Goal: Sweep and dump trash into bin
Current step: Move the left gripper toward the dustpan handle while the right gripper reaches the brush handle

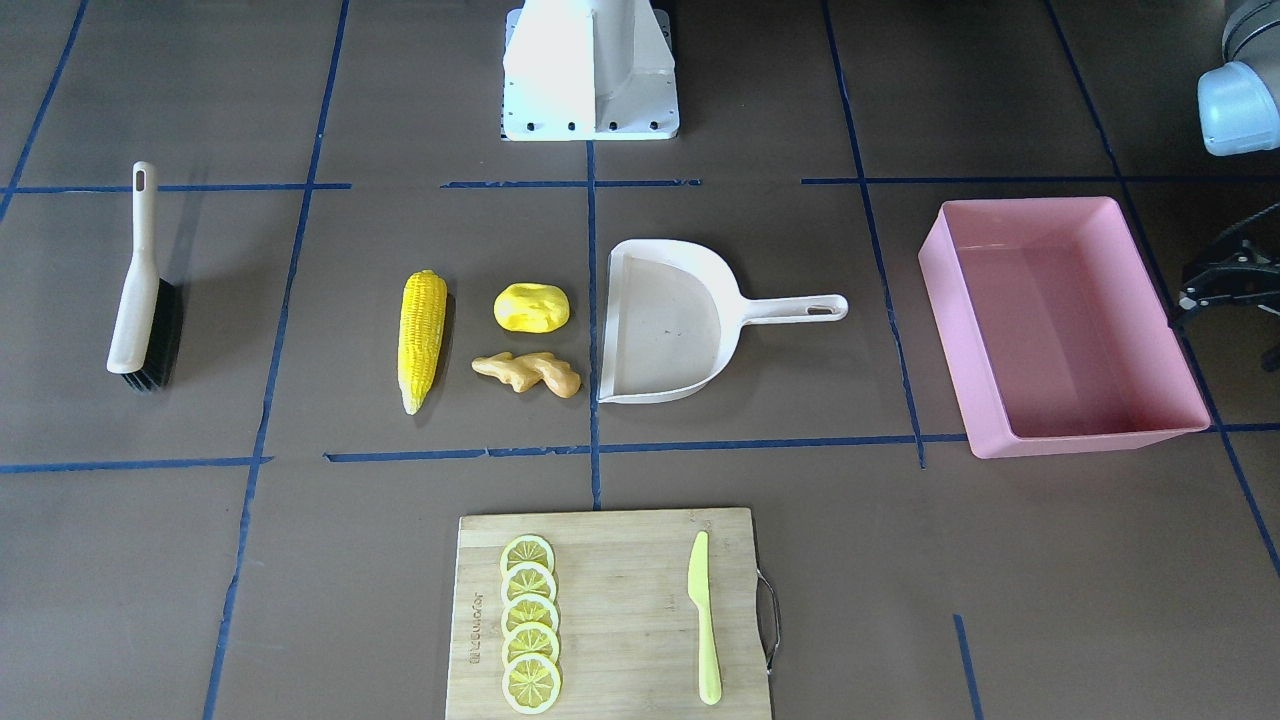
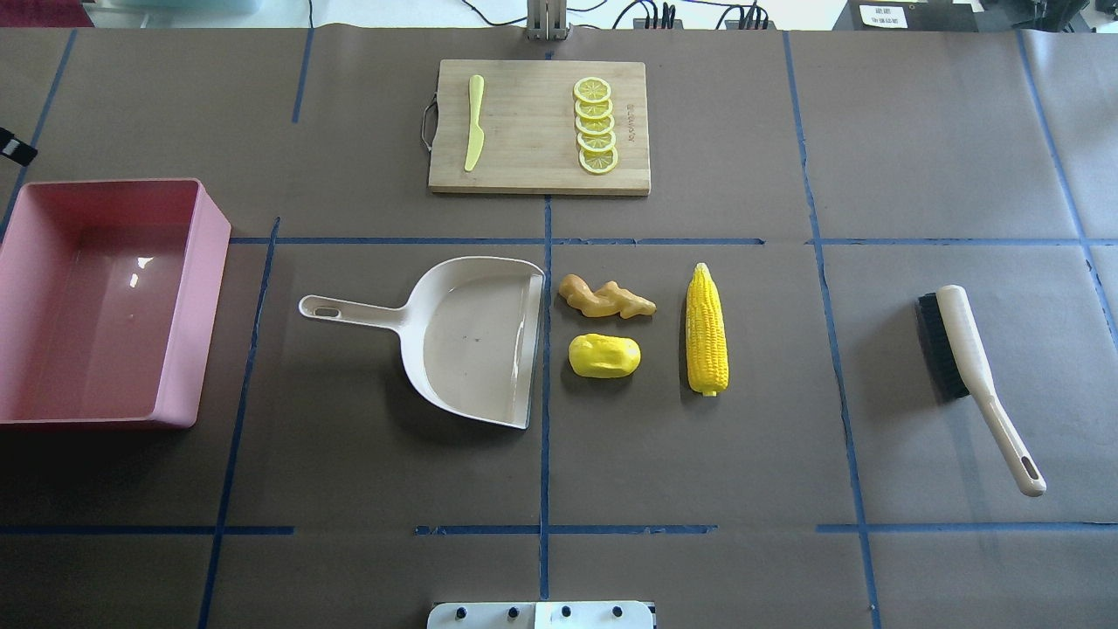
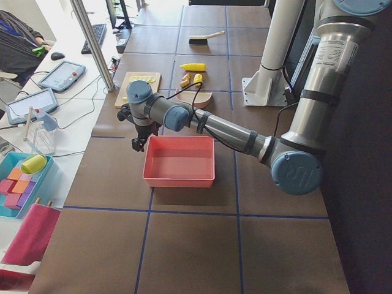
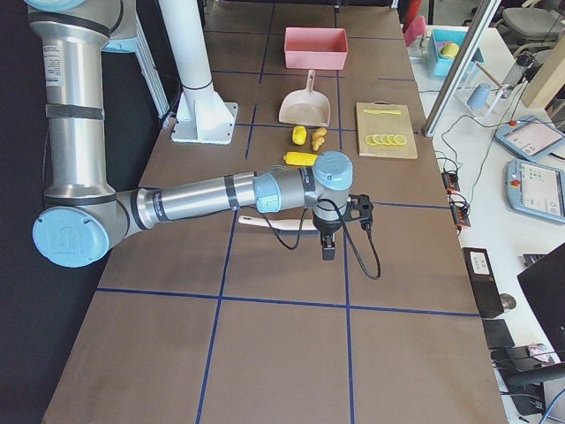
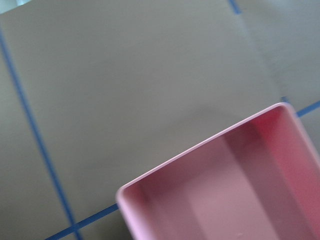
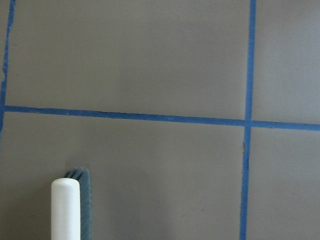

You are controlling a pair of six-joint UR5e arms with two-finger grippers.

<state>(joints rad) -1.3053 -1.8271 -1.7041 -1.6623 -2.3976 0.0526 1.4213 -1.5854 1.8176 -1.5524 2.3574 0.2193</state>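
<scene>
The trash lies mid-table: a yellow corn cob [image 1: 422, 335] [image 2: 706, 330], a yellow potato-like lump [image 1: 531, 307] [image 2: 603, 355] and a tan ginger root [image 1: 528, 373] [image 2: 605, 298]. The pink bin [image 1: 945, 300] [image 2: 196, 306] [image 5: 200, 147] stands empty at the robot's left end. My left gripper [image 1: 1225, 285] [image 3: 139, 136] hovers by the bin's outer corner; it is open. My right gripper [image 4: 328, 243] hovers by the brush [image 4: 265, 221] [image 6: 65, 210]; it shows only in the exterior right view, and it is open.
A cream dustpan [image 1: 665, 325] [image 2: 472, 336] lies beside the trash, mouth toward it, handle toward the bin. The brush [image 1: 140, 290] [image 2: 969, 358] lies at the robot's right end. A cutting board [image 1: 620, 600] [image 2: 533, 122] with lemon slices and a yellow-green knife sits at the far edge.
</scene>
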